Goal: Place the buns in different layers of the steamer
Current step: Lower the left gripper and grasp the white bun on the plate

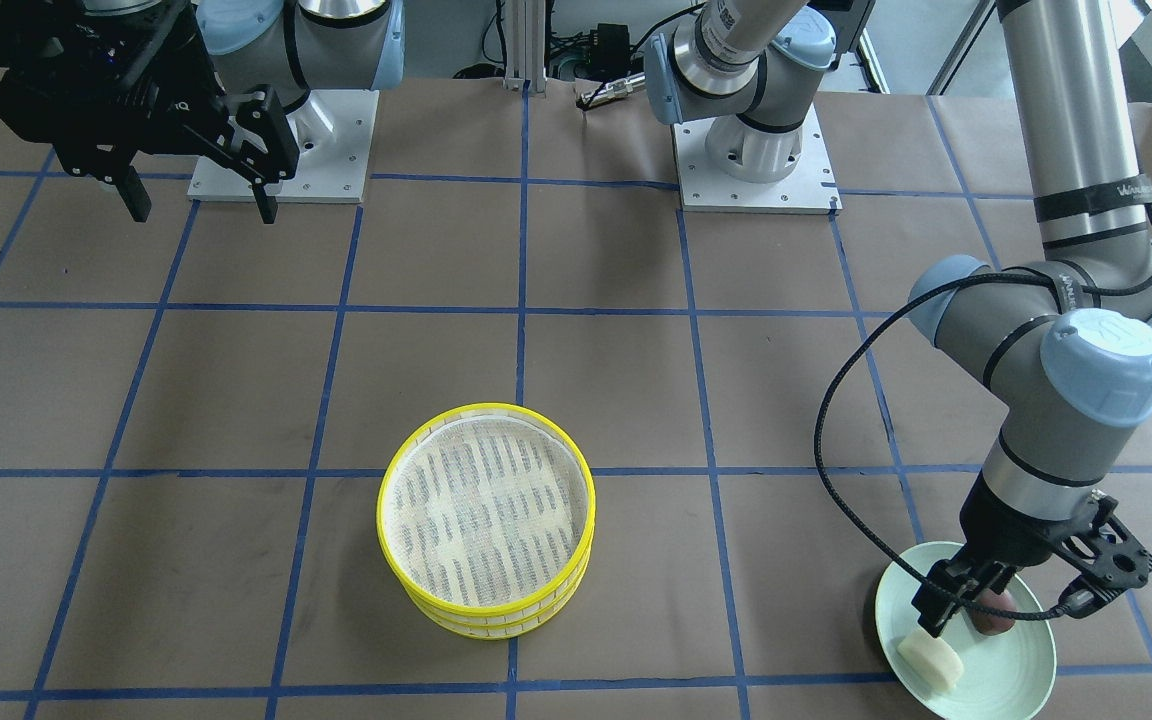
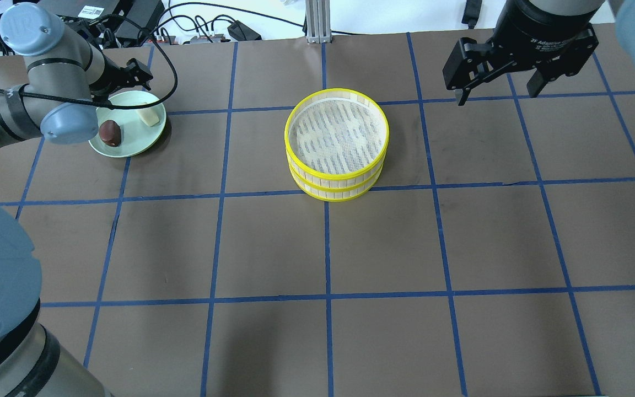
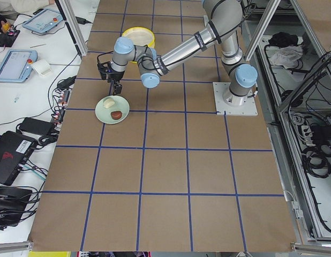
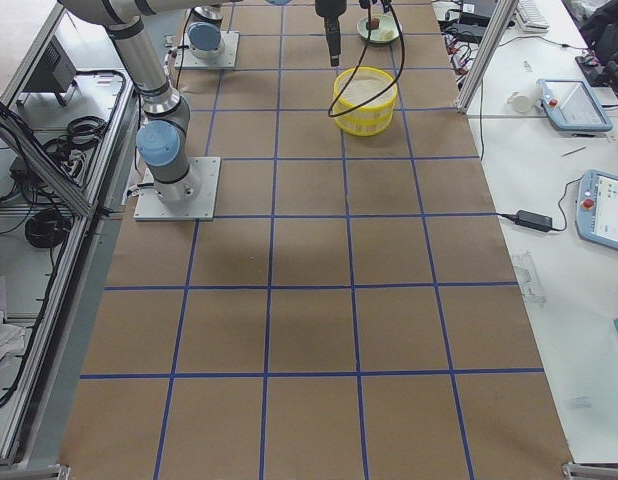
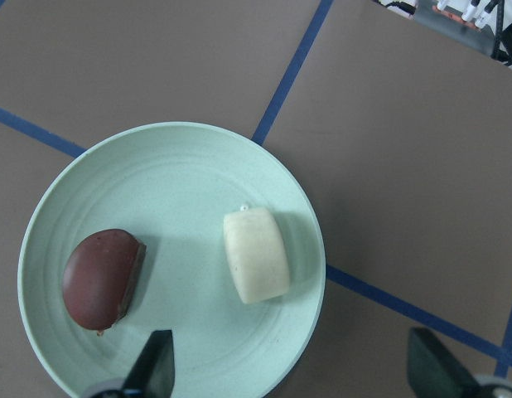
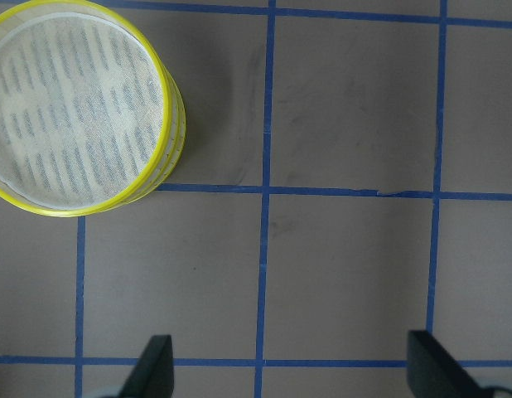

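A cream-white bun (image 5: 256, 254) and a dark reddish-brown bun (image 5: 103, 280) lie side by side on a pale green plate (image 5: 181, 166). They also show in the overhead view, white (image 2: 149, 116) and brown (image 2: 110, 132). My left gripper (image 5: 293, 373) is open and empty, hovering above the plate. Two yellow-rimmed steamer layers (image 2: 290, 132) stand stacked at the table's middle, and the top mesh is bare. My right gripper (image 2: 496, 94) is open and empty, high up and to the right of the stack (image 6: 78, 108).
The plate (image 1: 1006, 685) sits close to the table's far edge on my left. Brown paper with blue tape lines covers the table. Both arm bases (image 1: 756, 150) stand at the robot's side. Cables and devices lie beyond the far edge.
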### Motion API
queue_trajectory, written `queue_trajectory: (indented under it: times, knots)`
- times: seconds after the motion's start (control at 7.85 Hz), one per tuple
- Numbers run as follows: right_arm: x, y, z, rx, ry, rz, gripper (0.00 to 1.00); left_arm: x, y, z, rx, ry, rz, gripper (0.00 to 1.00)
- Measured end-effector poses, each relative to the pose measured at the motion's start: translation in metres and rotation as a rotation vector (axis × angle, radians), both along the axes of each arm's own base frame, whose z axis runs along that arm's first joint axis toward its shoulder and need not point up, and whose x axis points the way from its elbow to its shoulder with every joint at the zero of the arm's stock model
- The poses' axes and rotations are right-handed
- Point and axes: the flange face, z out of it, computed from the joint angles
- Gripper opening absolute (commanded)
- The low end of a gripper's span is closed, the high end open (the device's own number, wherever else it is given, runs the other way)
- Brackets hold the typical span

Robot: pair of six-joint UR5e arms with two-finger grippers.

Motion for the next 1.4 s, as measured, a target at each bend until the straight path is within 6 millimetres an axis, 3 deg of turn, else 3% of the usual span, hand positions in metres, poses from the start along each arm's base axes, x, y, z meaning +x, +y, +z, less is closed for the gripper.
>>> queue_trajectory:
  times: [0.38,0.89,1.15,1.27,1.4]
  knots:
    - [0.001,0.0,-0.001,-0.004,-0.002,-0.004,1.0,0.011,-0.026,-0.031,0.011,0.015,0.037,1.0]
    - [0.0,0.0,-0.002,0.001,-0.001,-0.003,1.0,0.021,-0.034,-0.08,0.07,0.045,0.084,0.99]
    - [0.0,-0.001,-0.003,0.0,-0.002,-0.003,1.0,0.024,-0.036,-0.087,0.076,0.048,0.088,0.97]
    - [0.0,-0.001,-0.004,0.0,-0.004,-0.002,1.0,0.026,-0.037,-0.088,0.076,0.048,0.091,0.92]
    - [0.001,-0.002,-0.004,0.0,-0.005,-0.002,1.0,0.028,-0.038,-0.091,0.078,0.049,0.093,0.75]
